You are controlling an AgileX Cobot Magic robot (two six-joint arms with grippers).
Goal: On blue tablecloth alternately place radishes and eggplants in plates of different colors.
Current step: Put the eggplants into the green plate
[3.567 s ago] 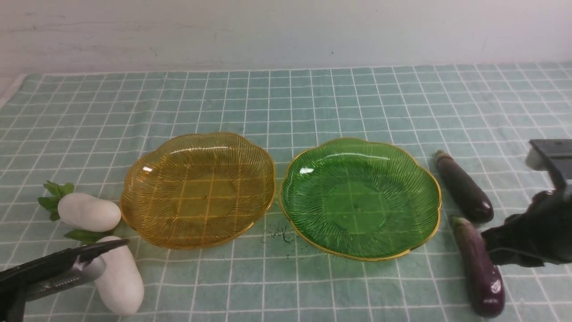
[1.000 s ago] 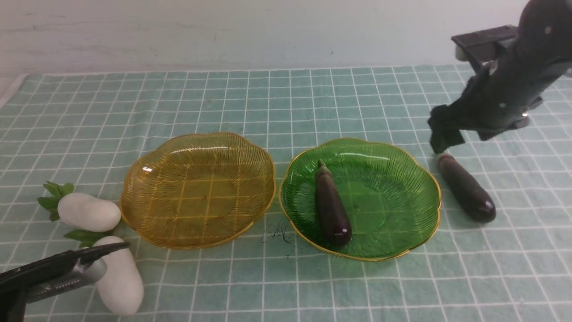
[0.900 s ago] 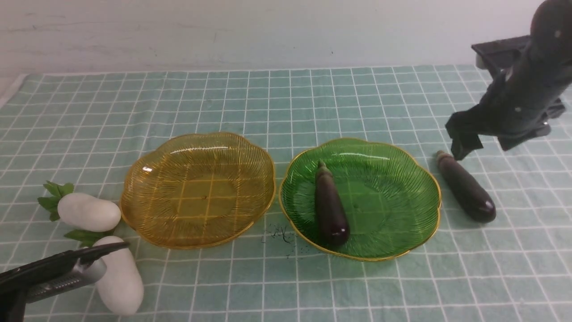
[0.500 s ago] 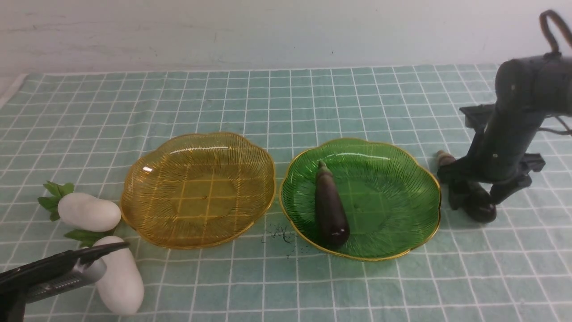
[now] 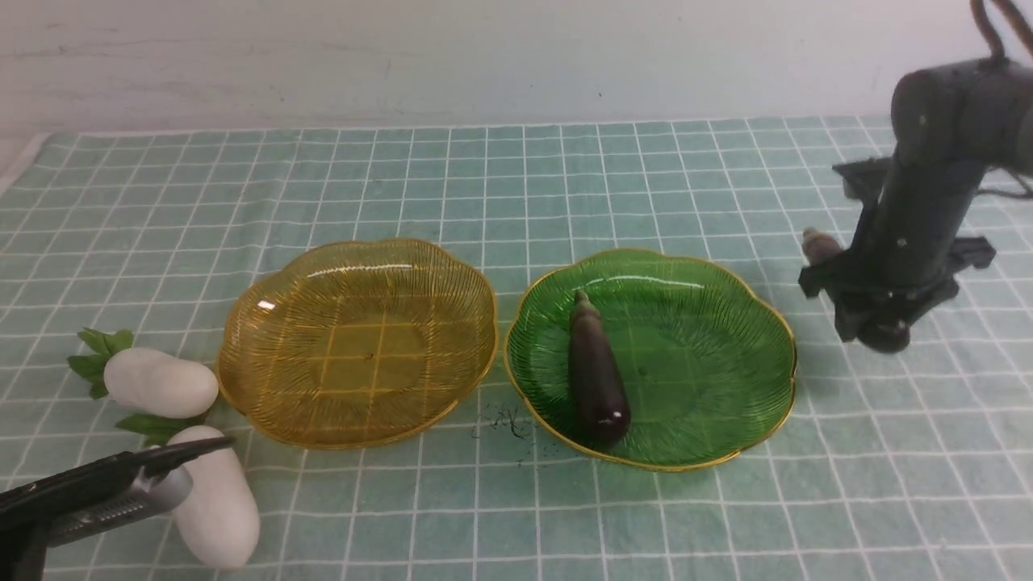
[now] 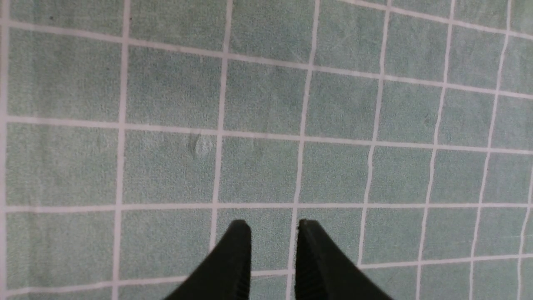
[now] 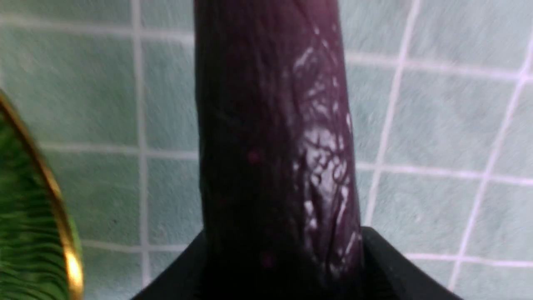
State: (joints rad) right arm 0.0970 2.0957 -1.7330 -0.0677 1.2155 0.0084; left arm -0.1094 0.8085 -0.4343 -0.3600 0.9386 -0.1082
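Blue tablecloth (image 5: 516, 186) below right-hand eggplant (image 7: 275, 146), axis diagonal, stem (image 5: 817, 244) far-left.

Two plates sit side by side on the tablecloth (image 5: 565, 186): the left plate (image 5: 355, 347), and the right plate (image 5: 710, 323) with the first eggplant (image 5: 597, 375) lying in its left half. The second eggplant (image 7: 275, 146) is right of that plate, gripped in the right claw (image 5: 867, 319). Both radishes lie left of the left plate: the rear radish (image 5: 160, 382) just beside its rim, the front radish (image 5: 216, 496) partly behind the left claw (image 6: 273, 227).
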